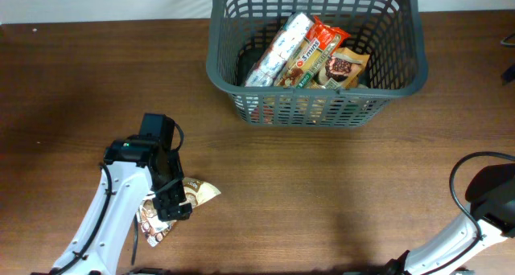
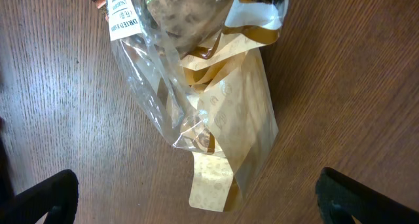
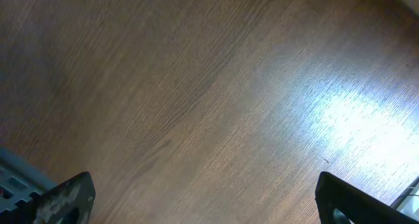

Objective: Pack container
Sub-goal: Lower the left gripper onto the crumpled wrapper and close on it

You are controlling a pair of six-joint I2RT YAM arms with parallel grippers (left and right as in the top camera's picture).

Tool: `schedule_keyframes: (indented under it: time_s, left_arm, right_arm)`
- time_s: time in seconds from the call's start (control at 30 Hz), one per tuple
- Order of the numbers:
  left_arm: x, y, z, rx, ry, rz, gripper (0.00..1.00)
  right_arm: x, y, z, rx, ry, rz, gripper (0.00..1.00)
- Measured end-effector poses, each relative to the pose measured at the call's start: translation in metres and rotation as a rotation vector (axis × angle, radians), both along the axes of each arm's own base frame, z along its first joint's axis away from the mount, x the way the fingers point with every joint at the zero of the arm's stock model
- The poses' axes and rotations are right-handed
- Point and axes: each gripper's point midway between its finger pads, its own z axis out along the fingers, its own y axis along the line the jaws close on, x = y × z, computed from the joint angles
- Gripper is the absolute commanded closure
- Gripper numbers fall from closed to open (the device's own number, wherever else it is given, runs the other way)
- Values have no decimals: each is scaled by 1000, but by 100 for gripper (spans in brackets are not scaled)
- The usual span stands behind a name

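Container [image 1: 322,106], dark grey lattice, sits far centre on the tabletop [image 1: 338,194] holding snack packs [image 1: 310,54], while the left claw [image 2: 200,198] hangs spread over a crinkled clear-and-tan packet [image 2: 216,99] front left, seemingly not touching it, and the right claw [image 3: 213,201] is spread wide above bare wood.

Grey slotted container [image 1: 397,70], upright, snack-filled

White links [image 1: 100,215], black joints [image 1: 155,130], looping black cable [image 1: 453,178], black left claw [image 1: 173,203].
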Motion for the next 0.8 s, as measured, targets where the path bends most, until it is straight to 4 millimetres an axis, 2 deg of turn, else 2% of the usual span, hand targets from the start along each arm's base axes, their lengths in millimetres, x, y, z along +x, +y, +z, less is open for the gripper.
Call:
schedule_keyframes:
  time_s: [0.3,0.6,0.8]
  left_arm:
    - [6,6,-2,38,-27,13,1]
    - [2,7,-34,39,-45,17,1]
    - [-5,9,-45,45,-33,16,1]
  right_arm:
    - [0,0,0,0,0,0,1]
    - [0,0,0,0,0,0,1]
    - [0,0,0,0,0,0,1]
